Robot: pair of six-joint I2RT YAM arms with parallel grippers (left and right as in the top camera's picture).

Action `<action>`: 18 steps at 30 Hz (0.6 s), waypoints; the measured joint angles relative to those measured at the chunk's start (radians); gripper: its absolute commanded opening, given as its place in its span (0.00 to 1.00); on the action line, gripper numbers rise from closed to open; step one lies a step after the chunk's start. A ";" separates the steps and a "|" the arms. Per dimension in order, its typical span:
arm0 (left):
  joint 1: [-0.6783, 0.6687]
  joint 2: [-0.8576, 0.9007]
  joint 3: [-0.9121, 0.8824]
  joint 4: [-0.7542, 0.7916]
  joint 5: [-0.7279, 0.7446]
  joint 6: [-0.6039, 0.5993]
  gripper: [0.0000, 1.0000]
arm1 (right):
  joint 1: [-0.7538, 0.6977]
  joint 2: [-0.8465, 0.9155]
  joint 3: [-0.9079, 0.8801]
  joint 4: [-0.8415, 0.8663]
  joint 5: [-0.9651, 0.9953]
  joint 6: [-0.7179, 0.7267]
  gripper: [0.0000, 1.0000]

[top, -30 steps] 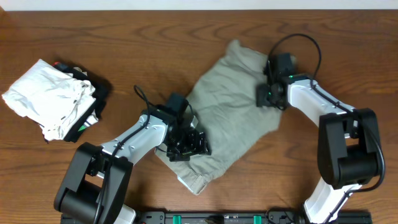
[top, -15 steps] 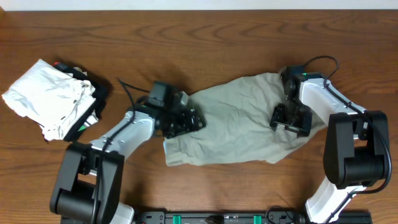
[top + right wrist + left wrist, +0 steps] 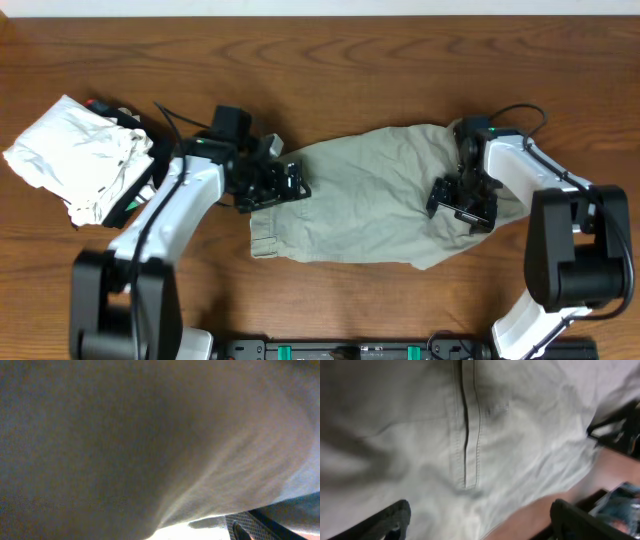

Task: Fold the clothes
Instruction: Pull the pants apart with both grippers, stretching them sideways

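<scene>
The khaki shorts (image 3: pixel 370 195) lie spread out and wrinkled across the middle of the table, long side running left to right. My left gripper (image 3: pixel 272 187) sits at their left edge. In the left wrist view its fingers stand wide apart (image 3: pixel 480 522), open, over a stitched seam of the shorts (image 3: pixel 470 435). My right gripper (image 3: pixel 462 203) rests on the right part of the shorts. In the right wrist view, cloth (image 3: pixel 150 435) fills the frame. Only one fingertip (image 3: pixel 242 531) shows, far to the right, as with spread jaws.
A white folded garment (image 3: pixel 75 160) lies at the far left on a black garment (image 3: pixel 150 150) with red and green bits. Brown wooden table (image 3: pixel 400 60) shows behind the shorts. A dark rail runs along the front edge (image 3: pixel 350 350).
The shorts went from a diagonal heap to a flat spread lying left to right. My left gripper moved up and left with the left edge. My right gripper moved down and right.
</scene>
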 measured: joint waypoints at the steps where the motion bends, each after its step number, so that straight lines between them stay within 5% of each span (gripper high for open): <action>1: 0.002 -0.031 0.012 -0.032 -0.041 0.014 0.98 | -0.002 -0.013 -0.010 0.018 0.004 0.000 0.82; 5: 0.029 -0.129 0.032 -0.114 -0.154 0.017 0.98 | -0.060 -0.103 -0.026 0.039 0.028 0.000 0.84; 9: 0.072 -0.145 0.033 -0.156 -0.210 0.016 0.98 | -0.154 -0.266 -0.027 0.039 0.077 0.002 0.99; 18: 0.093 -0.098 0.003 -0.131 -0.245 0.016 0.98 | -0.295 -0.417 -0.027 0.130 0.100 -0.135 0.99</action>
